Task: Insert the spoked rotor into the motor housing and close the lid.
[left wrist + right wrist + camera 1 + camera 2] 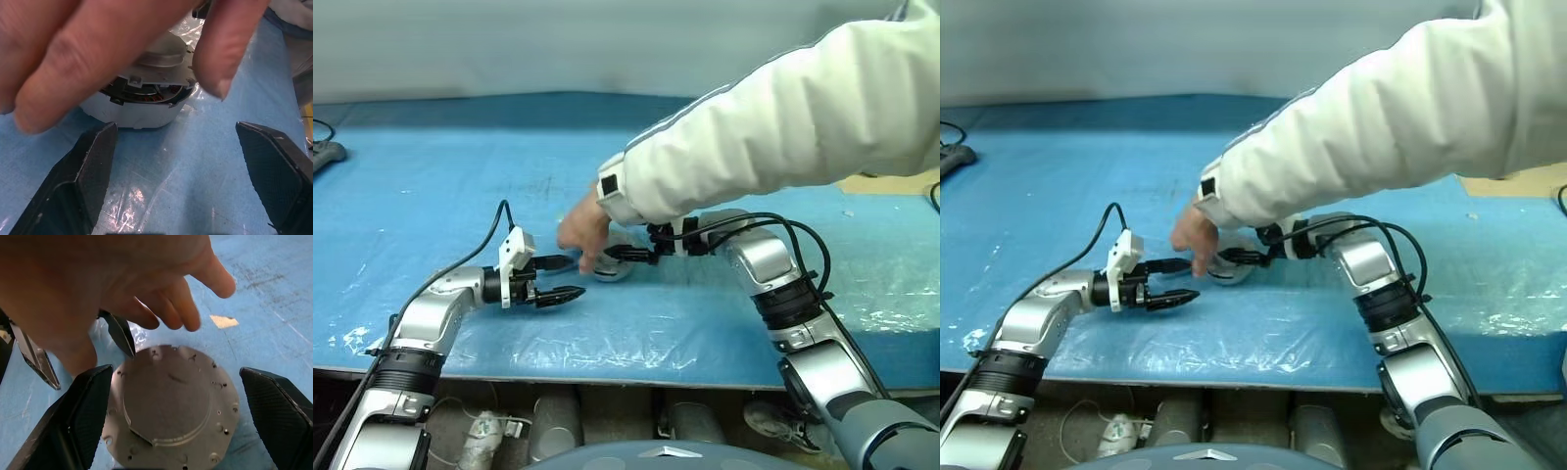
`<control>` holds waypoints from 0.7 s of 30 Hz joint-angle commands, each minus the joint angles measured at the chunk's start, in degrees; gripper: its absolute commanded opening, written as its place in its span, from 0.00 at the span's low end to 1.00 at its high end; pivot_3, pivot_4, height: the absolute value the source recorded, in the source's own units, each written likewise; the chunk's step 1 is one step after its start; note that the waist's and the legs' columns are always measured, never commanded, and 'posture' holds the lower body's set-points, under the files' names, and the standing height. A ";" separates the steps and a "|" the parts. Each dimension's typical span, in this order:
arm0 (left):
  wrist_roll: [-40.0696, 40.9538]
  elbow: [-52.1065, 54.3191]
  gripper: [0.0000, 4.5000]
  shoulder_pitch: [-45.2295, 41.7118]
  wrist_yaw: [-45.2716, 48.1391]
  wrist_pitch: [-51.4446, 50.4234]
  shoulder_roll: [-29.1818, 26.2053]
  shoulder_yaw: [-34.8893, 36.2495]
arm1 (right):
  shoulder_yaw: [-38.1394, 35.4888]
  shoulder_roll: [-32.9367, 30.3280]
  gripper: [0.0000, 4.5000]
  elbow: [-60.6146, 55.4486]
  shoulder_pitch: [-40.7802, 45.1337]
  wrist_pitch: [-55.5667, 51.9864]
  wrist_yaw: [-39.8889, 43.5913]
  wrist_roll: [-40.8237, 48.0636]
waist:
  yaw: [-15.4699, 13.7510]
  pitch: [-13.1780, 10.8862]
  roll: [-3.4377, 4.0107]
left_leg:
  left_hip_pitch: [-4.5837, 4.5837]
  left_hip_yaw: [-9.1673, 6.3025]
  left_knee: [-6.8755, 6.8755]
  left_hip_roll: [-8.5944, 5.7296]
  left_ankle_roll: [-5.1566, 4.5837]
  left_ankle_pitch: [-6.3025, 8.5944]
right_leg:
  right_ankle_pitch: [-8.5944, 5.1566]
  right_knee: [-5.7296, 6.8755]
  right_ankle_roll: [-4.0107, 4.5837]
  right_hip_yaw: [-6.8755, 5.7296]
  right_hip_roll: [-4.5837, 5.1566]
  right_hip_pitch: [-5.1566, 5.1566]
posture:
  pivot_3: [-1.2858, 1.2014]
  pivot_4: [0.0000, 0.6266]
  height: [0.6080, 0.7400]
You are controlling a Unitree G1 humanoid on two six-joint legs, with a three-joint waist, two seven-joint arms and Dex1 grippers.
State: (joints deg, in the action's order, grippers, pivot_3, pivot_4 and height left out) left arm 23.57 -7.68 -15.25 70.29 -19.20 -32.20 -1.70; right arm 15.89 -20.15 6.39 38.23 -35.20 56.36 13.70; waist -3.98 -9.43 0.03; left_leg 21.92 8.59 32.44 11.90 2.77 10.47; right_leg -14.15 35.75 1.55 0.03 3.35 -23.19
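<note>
Blue table (pixel 431 186) – grey-lidded motor housing (pixel 171 406), both claws (pixel 181 176) (pixel 171 431) spread wide.

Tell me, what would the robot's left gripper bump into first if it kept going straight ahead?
Probably the motor housing. The left gripper is open and points right at it, with bare blue table between. A person's hand hovers just above the lid, so it might brush that too.

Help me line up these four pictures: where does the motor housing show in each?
Left eye view: the motor housing, centre, under the person's hand.
Right eye view: centre, between both pincers.
Left wrist view: upper middle, behind the fingers.
Right wrist view: lower middle, lid down on it.
Shared landmark: the hand.
</note>
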 commanded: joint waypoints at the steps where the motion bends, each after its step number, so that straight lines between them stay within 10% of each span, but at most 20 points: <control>1: 0.79 0.92 0.92 -0.11 0.22 0.50 -0.55 0.91 | -1.97 0.21 0.98 -2.04 1.27 0.97 0.13 1.62 | 0.02 0.00 0.00 | 0.03 0.00 0.00 0.00 0.00 0.00 | 0.01 0.00 -0.01 0.00 0.00 -0.03 | 0.52 0.24 1.00; 21: 0.83 1.74 0.92 -0.61 -0.09 -0.62 -0.65 0.61 | -4.23 -1.52 0.98 0.83 2.03 2.78 0.16 0.27 | 0.03 0.00 0.00 | 0.00 0.00 0.03 0.00 0.00 0.00 | 0.01 0.03 -0.01 0.01 -0.01 -0.02 | 0.52 0.24 1.00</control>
State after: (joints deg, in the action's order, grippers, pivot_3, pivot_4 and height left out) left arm 23.64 -6.70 -15.49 69.75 -20.46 -32.61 -1.64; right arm 11.00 -21.57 7.29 39.84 -32.87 55.98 13.84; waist -3.95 -9.42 0.03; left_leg 21.91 8.59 32.47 11.90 2.77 10.46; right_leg -14.14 35.78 1.54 0.04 3.34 -23.20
